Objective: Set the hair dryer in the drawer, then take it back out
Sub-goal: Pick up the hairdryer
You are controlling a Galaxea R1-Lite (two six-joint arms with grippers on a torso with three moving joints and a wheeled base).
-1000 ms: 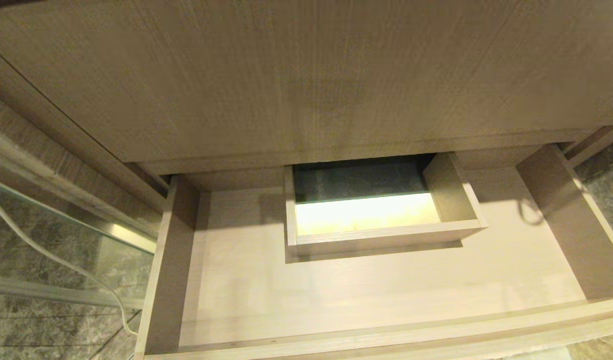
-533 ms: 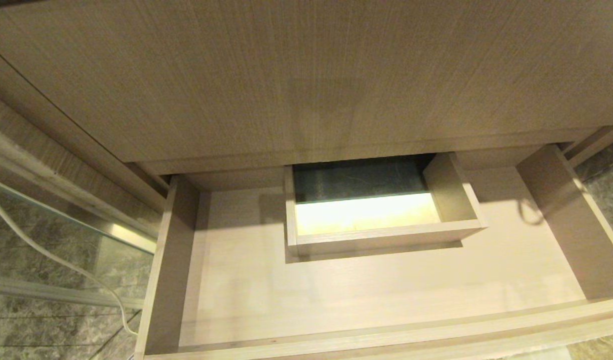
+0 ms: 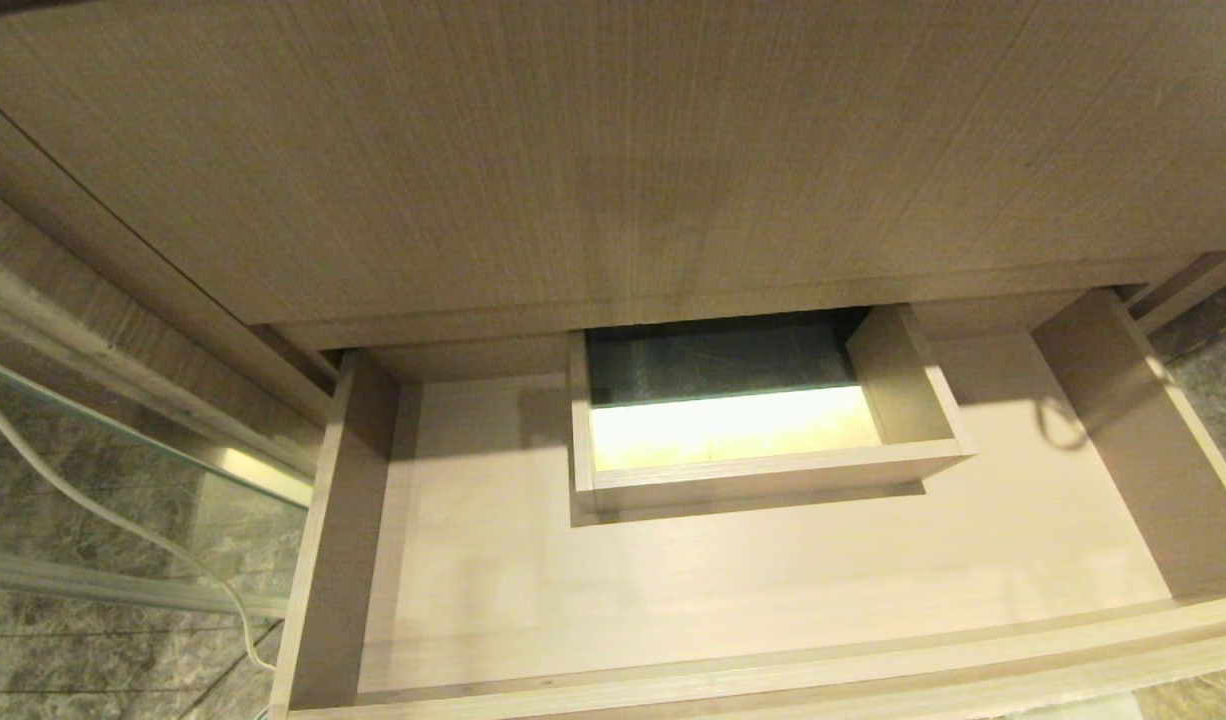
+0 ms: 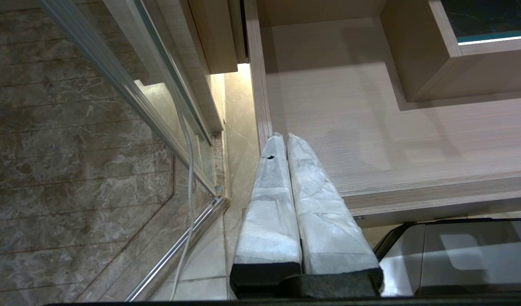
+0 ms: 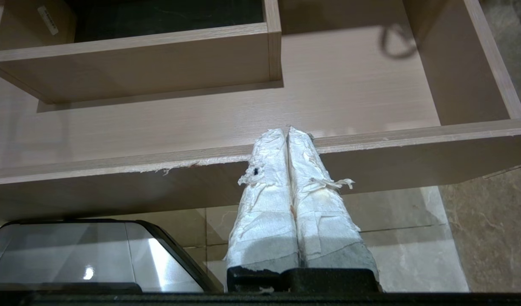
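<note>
1. At the far left of the head view, a thin white cord trails over the grey marbled floor tiles beside a glass panel with a metal frame. Whether it belongs to the hair dryer cannot be told; the dryer itself shows in no view.
2. The left gripper, its fingers wrapped in white tape, hangs closed and empty near the drawer's left front corner.
3. The wide, shallow beige wood-grain drawer stands pulled open, with nothing lying on its pale floor. A boxed rectangular cut-out rises at the middle back.
4. The right gripper, wrapped likewise, is closed on nothing just at the drawer's front rail.
5. Judgement: a plastic hair dryer should be light and rigid but smooth and likely to slip. The handle looks the safest place to pinch. The fat barrel may be too wide, and the cord could snag on the drawer wall.
</note>
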